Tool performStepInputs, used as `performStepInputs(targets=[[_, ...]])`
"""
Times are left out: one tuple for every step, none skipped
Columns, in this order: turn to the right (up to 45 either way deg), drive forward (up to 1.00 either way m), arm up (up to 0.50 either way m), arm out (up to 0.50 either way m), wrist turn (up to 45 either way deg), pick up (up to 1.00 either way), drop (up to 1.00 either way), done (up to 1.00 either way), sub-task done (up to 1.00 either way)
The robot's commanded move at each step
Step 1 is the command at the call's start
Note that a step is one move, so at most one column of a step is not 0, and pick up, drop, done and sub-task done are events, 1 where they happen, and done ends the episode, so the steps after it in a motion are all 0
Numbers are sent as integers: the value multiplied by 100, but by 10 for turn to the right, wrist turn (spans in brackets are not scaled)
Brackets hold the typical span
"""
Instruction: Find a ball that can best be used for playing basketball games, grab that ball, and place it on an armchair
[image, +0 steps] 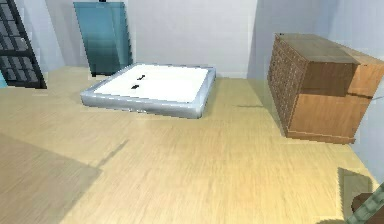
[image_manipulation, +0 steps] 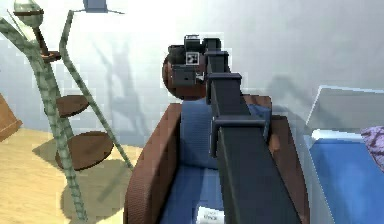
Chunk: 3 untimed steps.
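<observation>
Ball: A round, dark-brown ball (image_manipulation: 174, 85) showed at the far end of the arm (image_manipulation: 240, 140), against the wall, just above the back of the armchair (image_manipulation: 152, 165).

Tool: The tool (image_manipulation: 180, 60) sat at the ball, beside the white marker square. Whether it had hold of the ball, and how its fingers stood, could not be told, and it was unclear if the ball was free of the chair's back.

Progress: The search appeared over, with ball and brown, blue-cushioned armchair together under the arm. By this evidence, what remained was to set the ball on the seat and let it go.

In the way: A small white object (image_manipulation: 210, 213) lay on the front of the seat, though most of the cushion looked free.

Surroundings: A tall stand (image_manipulation: 60, 130) with round brown shelves stood near the chair on the arm side view's left, and a blue-covered bed (image_manipulation: 345, 165) just beside it on the right. Ahead lay a low mattress (image: 150, 85), a teal cabinet (image: 103, 35) and a wooden dresser (image: 320, 90).
</observation>
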Motion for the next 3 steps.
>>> performStepInputs(targets=[[0,0,0,0,210,0,0,0,0],[0,0,-46,0,0,0,0,0,0],[0,0,-32,0,0,0,0,0,0]])
